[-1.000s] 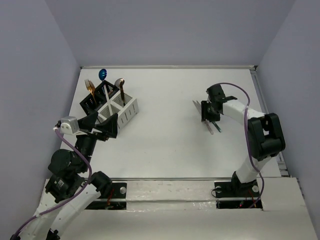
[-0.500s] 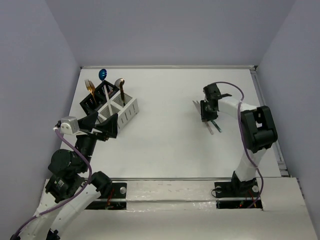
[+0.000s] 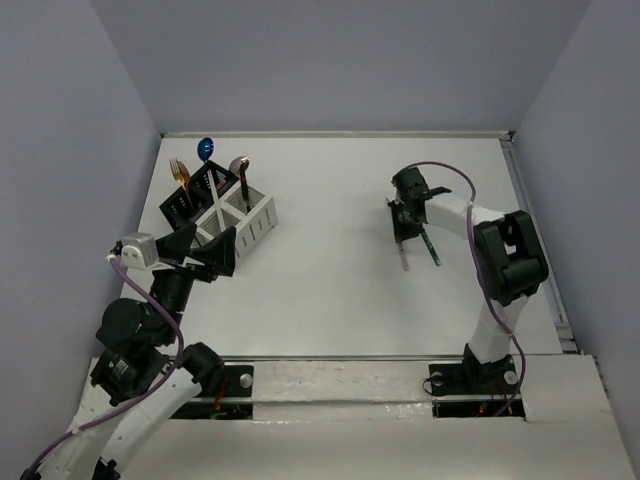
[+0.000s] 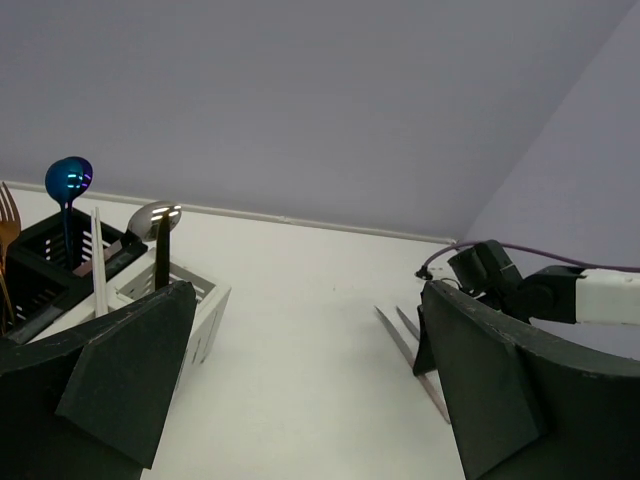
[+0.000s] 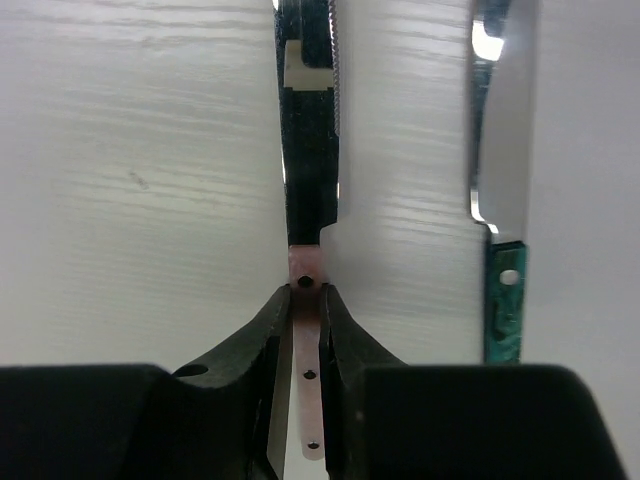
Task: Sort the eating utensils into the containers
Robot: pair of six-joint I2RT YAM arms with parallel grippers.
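Note:
My right gripper is shut on the pink handle of a knife that lies flat on the table, its dark blade pointing away. A second knife with a green handle lies parallel just to its right. From above, the right gripper sits over both knives at the right of the table. My left gripper hangs open, holding nothing, just in front of the black caddy and white caddy. These hold a blue spoon, a silver spoon, a gold fork and a white chopstick.
The caddies stand at the far left of the white table, near the left wall. A raised rail runs along the table's right edge beside the right arm. Grey walls close in the back and both sides.
The right gripper has slid left and lowered over the pink-handled knife, and its jaws have closed onto the handle. The knife has turned slightly. The left arm has stayed still.

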